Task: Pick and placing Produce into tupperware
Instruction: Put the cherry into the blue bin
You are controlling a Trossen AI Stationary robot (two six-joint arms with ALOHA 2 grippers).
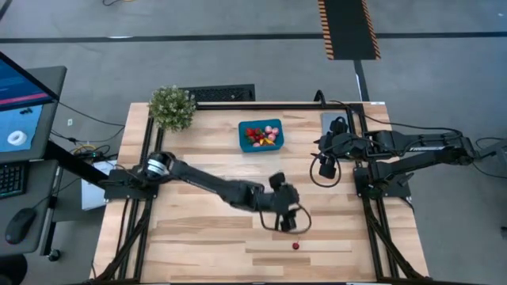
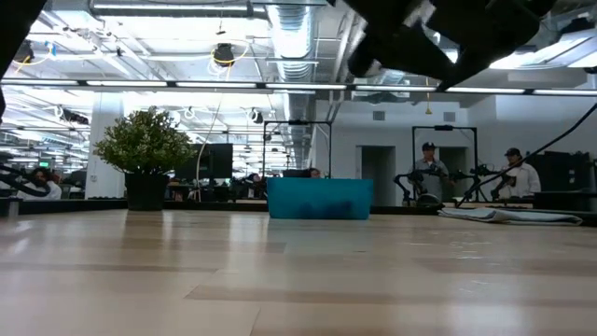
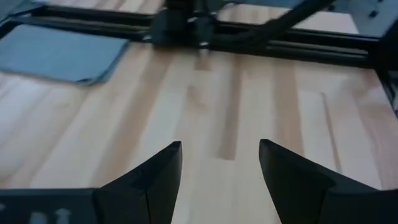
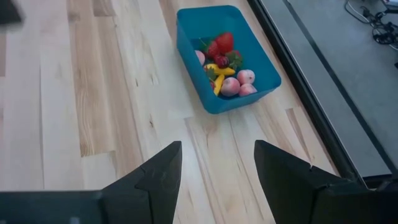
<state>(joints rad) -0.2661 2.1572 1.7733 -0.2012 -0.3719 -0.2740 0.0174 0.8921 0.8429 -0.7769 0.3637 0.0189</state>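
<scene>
Left gripper (image 1: pixel 290 224) hangs over the pale wooden table (image 1: pixel 198 237), jaws apart and empty, near one small dark red cherry (image 1: pixel 295 245). The teal-blue rectangular plastic tupperware (image 1: pixel 261 135) holds strawberries, pink and yellow pieces. Right gripper (image 1: pixel 325 168) waits beside it, jaws apart.

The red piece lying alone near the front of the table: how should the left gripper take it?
Come straight down on the red piece; it looks small and roundish, lying alone on bare wood, so pinch across its middle. The left gripper hovers just behind it with fingers open and nothing between them.
</scene>
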